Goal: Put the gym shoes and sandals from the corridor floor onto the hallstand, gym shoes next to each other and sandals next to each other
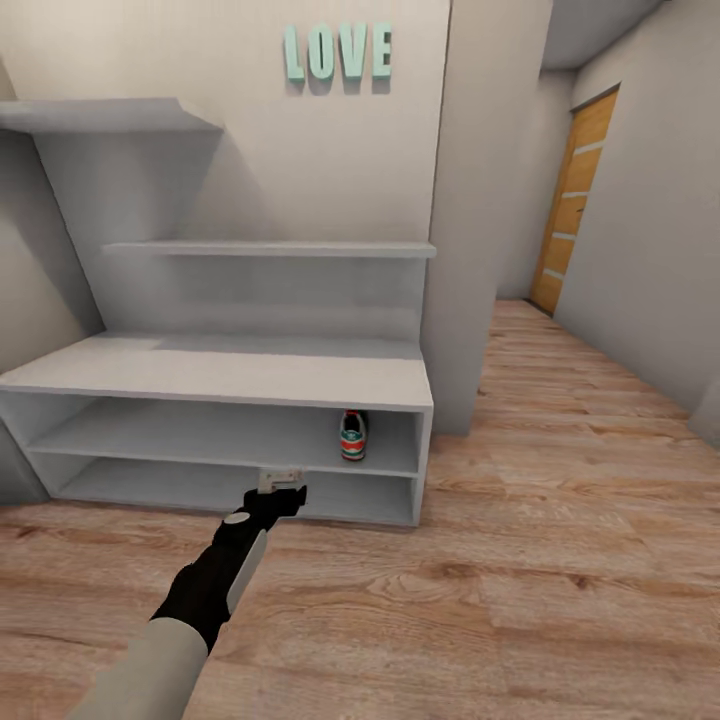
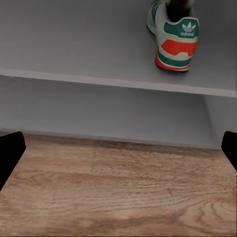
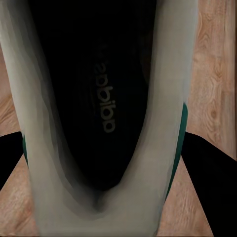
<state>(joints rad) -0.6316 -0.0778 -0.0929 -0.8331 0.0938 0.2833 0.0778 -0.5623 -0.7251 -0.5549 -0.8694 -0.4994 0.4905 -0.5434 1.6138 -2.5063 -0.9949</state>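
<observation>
Nearest to the robot, the right tool (image 3: 106,163) is pinching a gym shoe (image 3: 106,123): in the right wrist view its two dark fingers (image 3: 210,182) are sitting on either side of the shoe's cream-white collar, with the dark insole and its printed lettering facing the camera and a sliver of green showing along each flank. Wood-plank corridor floor (image 3: 217,74) is showing past the shoe.

A little further out, the left arm is reaching forward and down toward the foot of the hallstand (image 1: 230,375). The left tool (image 1: 281,492) is hanging just above the corridor floor in front of the lowest shelf, and its fingers are standing spread wide with nothing between them; in the left wrist view the two black fingertips (image 2: 10,153) are sitting at opposite edges of the frame, with bare planks and the shelf front between them.

Beyond that tool, a second gym shoe (image 1: 353,436) is standing on the upper of the two low open shelves, near its right end, heel toward the camera; the left wrist view is showing its green heel tab, red-orange patch and green-and-red sole.

Above, the flat bench top and the stepped wall shelves are rising to teal LOVE letters (image 1: 338,53). Far down the corridor on the right, a wooden door (image 1: 575,205) is standing.
</observation>
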